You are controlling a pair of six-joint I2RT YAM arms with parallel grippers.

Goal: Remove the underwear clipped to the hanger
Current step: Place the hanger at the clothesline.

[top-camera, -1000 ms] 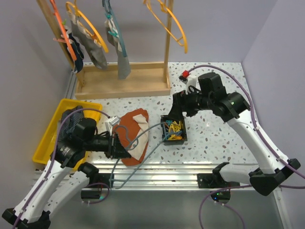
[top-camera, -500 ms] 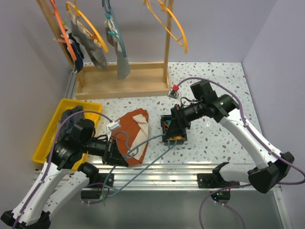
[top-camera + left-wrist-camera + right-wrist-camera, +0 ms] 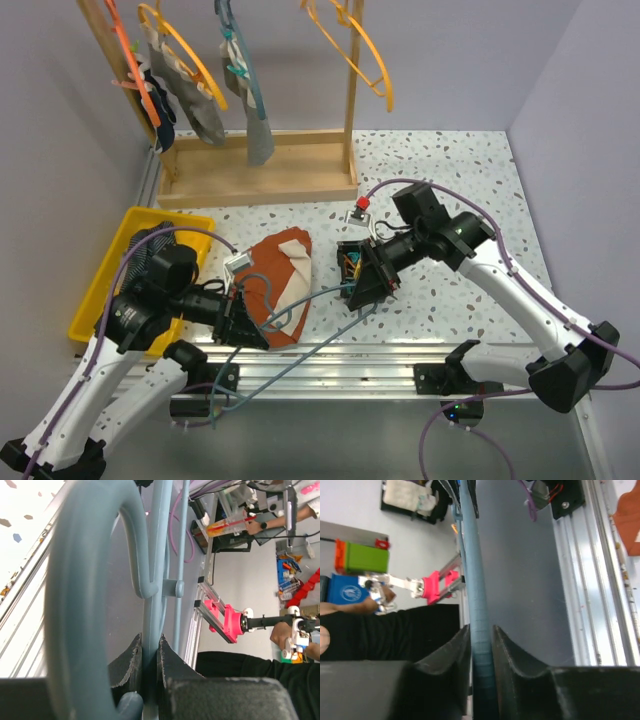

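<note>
A grey-blue hanger (image 3: 312, 297) is held well above the table's front, between both arms. My left gripper (image 3: 240, 318) is shut on it, and the left wrist view shows its rod (image 3: 150, 630) pinched between the pads. My right gripper (image 3: 365, 287) is shut on the other end, with the rod (image 3: 475, 580) running between its pads. A rust-brown underwear (image 3: 283, 262) lies on the table under the hanger; whether it is clipped cannot be told. Dark navy underwear (image 3: 150, 245) lies in the yellow bin (image 3: 100, 290). Grey underwear (image 3: 205, 115) hangs on the rack's hangers.
A black box of colourful clips (image 3: 352, 268) sits partly under my right gripper. The wooden rack (image 3: 260, 170) stands at the back left with orange hangers (image 3: 365, 60) and a teal one. An aluminium rail (image 3: 330, 365) runs along the near edge.
My right gripper moved toward the near edge over the clip box and closed on the hanger. My left gripper kept its grip and barely moved.
</note>
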